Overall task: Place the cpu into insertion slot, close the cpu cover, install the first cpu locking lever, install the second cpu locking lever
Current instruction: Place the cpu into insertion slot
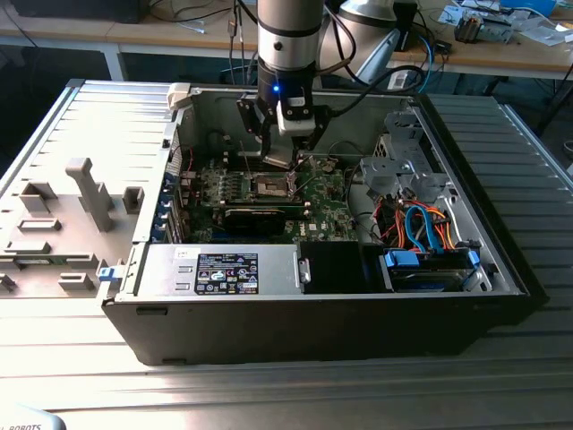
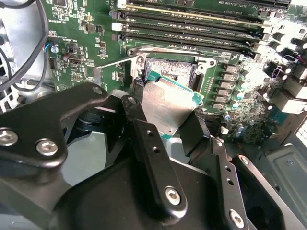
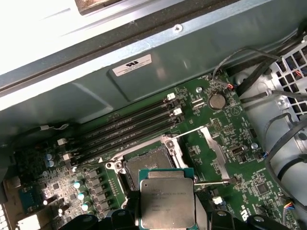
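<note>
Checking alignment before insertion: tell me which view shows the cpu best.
The first wrist view: the cpu turns its metal top squarely to the camera. The second wrist view shows it tilted, partly hidden by the fingers. The exterior view shows it small, under the arm.

1. 1 open computer case [image 1: 295, 331].
2. 1 robot arm [image 1: 288, 36].
3. 1 gripper [image 2: 165, 120], 2 black fingers [image 2: 144, 139].
4. 1 square chip [image 3: 167, 203], silver top.
5. 1 square socket [image 3: 144, 168].
6. 1 green circuit board [image 3: 225, 124].
7. 8 long memory slots [image 3: 124, 128], 4 on each side of the socket.
8. 2 thin metal levers [image 3: 184, 132] by the socket.
9. 1 coin battery [image 3: 217, 100].
10. 1 long black card [image 1: 255, 215].
11. 1 white sticker [image 3: 132, 64] on the case wall.
</note>
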`<state>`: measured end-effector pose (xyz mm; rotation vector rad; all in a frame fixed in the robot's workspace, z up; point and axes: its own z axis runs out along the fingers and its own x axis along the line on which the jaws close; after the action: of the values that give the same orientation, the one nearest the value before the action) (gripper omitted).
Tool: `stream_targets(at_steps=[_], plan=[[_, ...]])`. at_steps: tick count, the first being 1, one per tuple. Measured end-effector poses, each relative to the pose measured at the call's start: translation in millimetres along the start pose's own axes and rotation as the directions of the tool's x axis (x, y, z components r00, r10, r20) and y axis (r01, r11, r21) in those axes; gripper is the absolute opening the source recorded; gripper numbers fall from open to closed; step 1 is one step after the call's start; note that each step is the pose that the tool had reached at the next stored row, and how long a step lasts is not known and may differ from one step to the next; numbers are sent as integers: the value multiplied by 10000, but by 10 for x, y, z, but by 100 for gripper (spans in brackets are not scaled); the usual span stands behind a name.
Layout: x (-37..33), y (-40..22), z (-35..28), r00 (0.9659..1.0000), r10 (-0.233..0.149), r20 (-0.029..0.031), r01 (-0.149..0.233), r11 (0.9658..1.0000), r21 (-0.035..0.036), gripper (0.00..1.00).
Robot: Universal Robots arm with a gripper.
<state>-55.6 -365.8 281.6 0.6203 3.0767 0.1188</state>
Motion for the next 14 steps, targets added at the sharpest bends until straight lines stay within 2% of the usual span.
stream_targets(at_steps=[14], plan=[[0, -1, 13, 9989, 460, 37, -460, 9989, -1, 55]])
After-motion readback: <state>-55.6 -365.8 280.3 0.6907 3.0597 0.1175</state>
